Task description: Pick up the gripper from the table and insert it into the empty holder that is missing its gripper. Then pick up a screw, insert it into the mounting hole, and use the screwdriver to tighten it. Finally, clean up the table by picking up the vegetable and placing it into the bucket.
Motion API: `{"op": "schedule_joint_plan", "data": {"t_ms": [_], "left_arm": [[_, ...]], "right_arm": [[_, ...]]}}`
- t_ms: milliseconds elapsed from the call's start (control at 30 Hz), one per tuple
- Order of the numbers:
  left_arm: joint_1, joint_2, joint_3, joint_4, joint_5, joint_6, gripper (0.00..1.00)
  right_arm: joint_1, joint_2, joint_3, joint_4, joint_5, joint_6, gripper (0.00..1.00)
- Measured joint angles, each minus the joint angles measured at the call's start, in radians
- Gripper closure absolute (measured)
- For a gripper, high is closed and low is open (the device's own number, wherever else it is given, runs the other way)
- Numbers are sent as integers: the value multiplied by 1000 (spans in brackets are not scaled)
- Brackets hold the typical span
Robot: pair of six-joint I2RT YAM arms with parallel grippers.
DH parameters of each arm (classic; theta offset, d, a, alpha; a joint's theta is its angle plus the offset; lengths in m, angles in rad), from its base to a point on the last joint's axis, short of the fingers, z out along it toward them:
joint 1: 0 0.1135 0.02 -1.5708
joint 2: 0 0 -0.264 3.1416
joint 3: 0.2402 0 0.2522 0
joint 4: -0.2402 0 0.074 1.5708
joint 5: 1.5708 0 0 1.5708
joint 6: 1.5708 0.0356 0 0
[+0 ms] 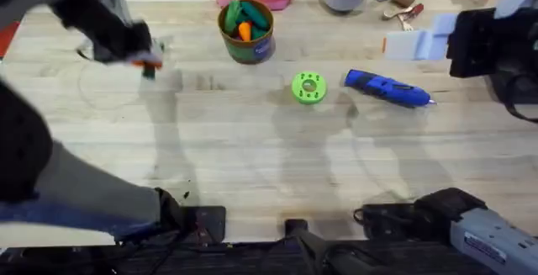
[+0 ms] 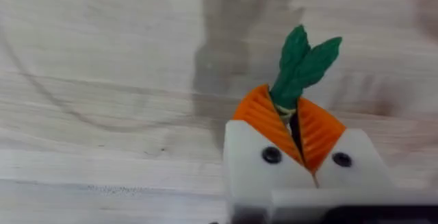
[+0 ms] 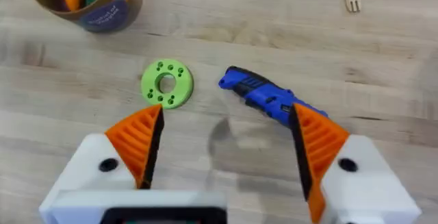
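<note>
Left gripper (image 2: 299, 131) was closed on the vegetable (image 2: 299, 73), its pads pinching just below the green leaves, raised above the table (image 2: 102, 80) well left of the bucket (image 1: 246, 31). Right gripper (image 3: 226, 148) hung wide apart and empty above the screwdriver (image 3: 270, 99). Because my hold was narrow and near the top, I judged the vegetable could pivot or slip during transfer and miss the bucket, which already held items.

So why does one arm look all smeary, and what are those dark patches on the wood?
Overhead view: the left gripper is smeared because that arm is moving fast, and the grey patches on the table are arm shadows. Left wrist view: another shadow lies behind the vegetable, whose leaves look soft.
</note>
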Motion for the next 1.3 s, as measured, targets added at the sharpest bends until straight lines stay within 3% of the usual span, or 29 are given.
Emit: {"op": "schedule_joint_plan", "data": {"t_ms": [133, 200, 433, 533, 667, 867, 1067, 1133, 1300], "left_arm": [[-28, -119, 99, -18, 40, -3, 984], [-66, -174, 143, -35, 51, -4, 984], [-288, -231, 216, 7, 75, -21, 984], [-367, -201, 216, 74, 83, -44, 984], [-439, -113, 217, 153, 85, -75, 984], [-523, 48, 217, 272, 85, -102, 984], [-585, 130, 216, 292, 86, -107, 979], [-587, 133, 216, 291, 86, -107, 859], [-570, 129, 216, 294, 86, -115, 85]], "right_arm": [[0, 0, 0, 0, 0, 0, 7], [0, 0, 0, 0, 0, 0, 7], [0, 0, 0, 0, 0, 0, 7], [0, 0, 0, 0, 0, 0, 7], [0, 0, 0, -1, 0, 0, 7], [0, 0, 0, -2, 0, 0, 7], [0, 0, 0, -3, 0, 0, 7], [0, 0, 0, -3, 0, 0, 7], [0, 0, 0, -3, 0, 0, 7]]}}
